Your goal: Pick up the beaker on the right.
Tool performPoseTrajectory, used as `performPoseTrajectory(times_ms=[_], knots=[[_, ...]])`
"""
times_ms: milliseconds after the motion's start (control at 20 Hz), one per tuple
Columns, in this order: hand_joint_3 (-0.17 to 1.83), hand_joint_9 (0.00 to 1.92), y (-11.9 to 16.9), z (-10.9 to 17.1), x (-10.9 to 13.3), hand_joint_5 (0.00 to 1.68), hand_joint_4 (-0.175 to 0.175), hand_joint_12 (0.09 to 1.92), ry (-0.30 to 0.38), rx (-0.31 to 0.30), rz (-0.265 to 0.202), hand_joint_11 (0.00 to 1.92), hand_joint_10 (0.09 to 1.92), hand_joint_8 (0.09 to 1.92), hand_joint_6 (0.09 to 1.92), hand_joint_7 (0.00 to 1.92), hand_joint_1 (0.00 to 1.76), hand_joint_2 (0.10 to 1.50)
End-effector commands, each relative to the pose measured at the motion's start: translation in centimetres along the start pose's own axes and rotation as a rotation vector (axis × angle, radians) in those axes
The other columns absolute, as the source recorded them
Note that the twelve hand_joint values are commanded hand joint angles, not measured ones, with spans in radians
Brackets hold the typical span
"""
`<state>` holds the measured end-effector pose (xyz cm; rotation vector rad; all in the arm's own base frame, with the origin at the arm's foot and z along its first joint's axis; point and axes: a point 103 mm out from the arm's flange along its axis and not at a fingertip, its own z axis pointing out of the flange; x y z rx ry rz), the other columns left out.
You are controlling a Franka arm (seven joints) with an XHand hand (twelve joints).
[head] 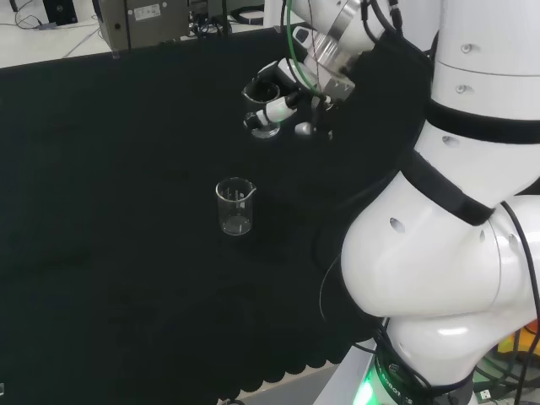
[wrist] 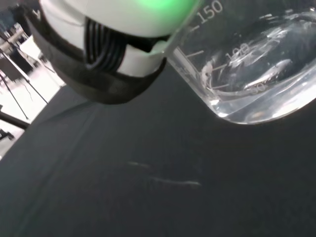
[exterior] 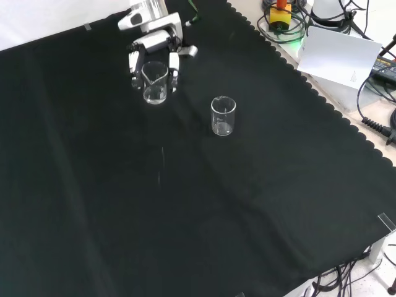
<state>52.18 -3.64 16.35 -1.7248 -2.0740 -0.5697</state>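
Clear beaker point(exterior: 155, 83) gripped by hand point(exterior: 153, 49); fingers partly hide its glass wall.

A black cloth point(exterior: 185, 216) covers the bench and takes up most of the front view; its scalloped edge runs down the right side. Past that edge, upper right, lie a white sheet point(exterior: 337, 59), black cables point(exterior: 371, 117) and a yellow box with a red button point(exterior: 279, 15) on a pale bench top. In the head view, a grey metal box point(head: 156, 18) stands beyond the cloth's far edge at top centre, on a pale floor point(head: 34, 42) with cables at upper left. Light is even.
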Motion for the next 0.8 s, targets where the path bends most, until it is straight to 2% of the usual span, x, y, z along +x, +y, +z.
performPoseTrajectory(times_ms=[50, 200, 350, 600, 800], knots=[[0.29, 1.57, -6.0, -2.9, 0.8, 1.39, -0.175, 0.61, -0.124, 0.129, 0.034, 1.34, 0.09, 0.44, 0.28, 1.35, 1.43, 0.79], [0.32, 1.58, -8.3, -3.3, 1.2, 1.40, -0.175, 0.61, -0.177, 0.169, 0.056, 1.35, 0.09, 0.44, 0.28, 1.36, 1.43, 0.77], [0.35, 1.58, -9.8, -2.5, 1.2, 1.40, -0.175, 0.61, -0.237, 0.210, 0.081, 1.35, 0.09, 0.44, 0.29, 1.36, 1.43, 0.76], [0.44, 1.60, -9.9, -2.2, 0.8, 1.41, -0.175, 0.61, -0.347, 0.331, 0.086, 1.39, 0.09, 0.40, 0.28, 1.38, 1.43, 0.70], [0.46, 1.61, -10.2, -2.5, 1.1, 1.42, -0.175, 0.61, -0.404, 0.394, 0.080, 1.40, 0.09, 0.38, 0.28, 1.39, 1.43, 0.69]])
